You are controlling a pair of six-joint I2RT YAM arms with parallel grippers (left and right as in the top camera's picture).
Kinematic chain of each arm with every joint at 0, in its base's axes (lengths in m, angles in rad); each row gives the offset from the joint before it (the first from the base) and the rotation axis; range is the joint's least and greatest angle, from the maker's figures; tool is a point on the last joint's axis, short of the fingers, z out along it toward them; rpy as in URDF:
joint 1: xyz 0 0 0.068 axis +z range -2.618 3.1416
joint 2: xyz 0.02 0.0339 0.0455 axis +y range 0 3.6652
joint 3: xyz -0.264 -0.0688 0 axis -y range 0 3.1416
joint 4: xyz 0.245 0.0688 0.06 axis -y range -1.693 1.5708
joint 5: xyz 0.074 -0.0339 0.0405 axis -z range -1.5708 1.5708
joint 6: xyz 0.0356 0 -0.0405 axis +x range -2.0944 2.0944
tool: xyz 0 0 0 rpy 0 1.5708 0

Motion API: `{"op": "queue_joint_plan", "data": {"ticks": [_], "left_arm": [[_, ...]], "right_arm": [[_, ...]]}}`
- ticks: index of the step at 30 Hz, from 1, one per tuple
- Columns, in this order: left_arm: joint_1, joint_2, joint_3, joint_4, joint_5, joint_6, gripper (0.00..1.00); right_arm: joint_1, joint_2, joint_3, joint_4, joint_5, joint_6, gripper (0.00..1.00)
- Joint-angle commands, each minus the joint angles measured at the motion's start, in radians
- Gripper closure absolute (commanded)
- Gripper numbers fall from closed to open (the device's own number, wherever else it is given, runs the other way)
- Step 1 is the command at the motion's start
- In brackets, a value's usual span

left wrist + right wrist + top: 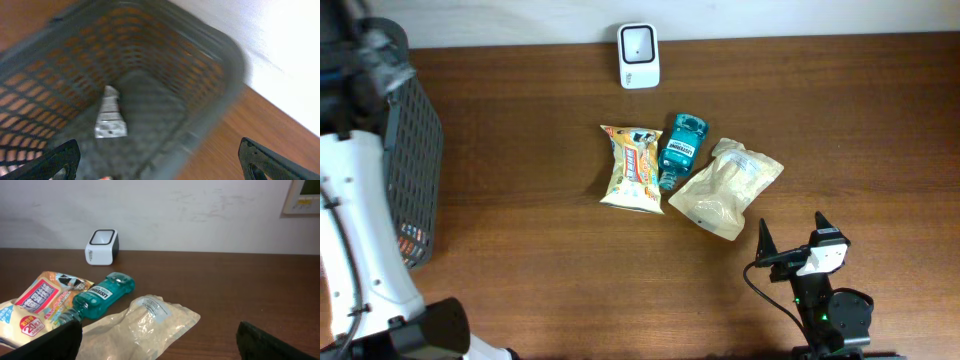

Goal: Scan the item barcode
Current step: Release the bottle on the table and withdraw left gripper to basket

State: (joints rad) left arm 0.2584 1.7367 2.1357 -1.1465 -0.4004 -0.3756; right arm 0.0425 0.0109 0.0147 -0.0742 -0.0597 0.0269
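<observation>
Basket: dark plastic mesh basket (420,150) at the table's left edge holds several items, one a small silvery packet (110,118); probably the drop-off bin.
Left gripper (160,157): spread wide, empty, poised over it.
Scanner: small white box scanner (639,55) by the wall.
Items: yellow snack bag (630,167), teal mouthwash bottle (680,148) and tan pouch (725,187) lie side by side before it, unlifted.
Right gripper (792,232): released, empty, near the pouch.

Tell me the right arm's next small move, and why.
Probably reach the right gripper forward and down to the tan pouch. Its jaws stand open and empty, the pouch lies nearest to it, and no item is at the scanner yet.
</observation>
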Motion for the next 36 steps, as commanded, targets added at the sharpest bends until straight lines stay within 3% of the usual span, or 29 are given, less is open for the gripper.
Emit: {"op": "queue_joint_plan", "data": {"ticks": [1, 6, 12, 15, 22, 28, 34, 36], "left_arm": [[0.121, 0.014, 0.003, 0.0, -0.006, -0.024, 0.01], [0.193, 0.074, -0.01, -0.053, -0.005, -0.011, 0.01], [0.231, 0.267, -0.011, -0.063, -0.005, 0.175, 0.0], [0.26, 0.338, -0.011, -0.067, 0.004, 0.192, 0.0], [0.379, 0.44, -0.011, -0.065, 0.119, 0.23, 0.0], [0.444, 0.529, -0.011, -0.043, 0.365, 0.423, 0.01], [0.433, 0.588, -0.011, -0.013, 0.368, 0.433, 0.05], [0.423, 0.597, -0.011, -0.008, 0.367, 0.433, 0.12]], "right_arm": [[-0.005, -0.007, -0.009, 0.0, 0.012, 0.003, 0.02], [-0.005, -0.007, -0.009, 0.0, 0.012, 0.003, 0.02], [-0.005, -0.007, -0.009, 0.0, 0.012, 0.003, 0.02], [-0.005, -0.007, -0.009, 0.0, 0.012, 0.003, 0.02], [-0.005, -0.007, -0.009, 0.0, 0.012, 0.003, 0.02], [-0.005, -0.007, -0.009, 0.0, 0.012, 0.003, 0.02], [-0.005, -0.007, -0.009, 0.0, 0.012, 0.003, 0.02], [-0.005, -0.007, -0.009, 0.0, 0.012, 0.003, 0.02]]}}
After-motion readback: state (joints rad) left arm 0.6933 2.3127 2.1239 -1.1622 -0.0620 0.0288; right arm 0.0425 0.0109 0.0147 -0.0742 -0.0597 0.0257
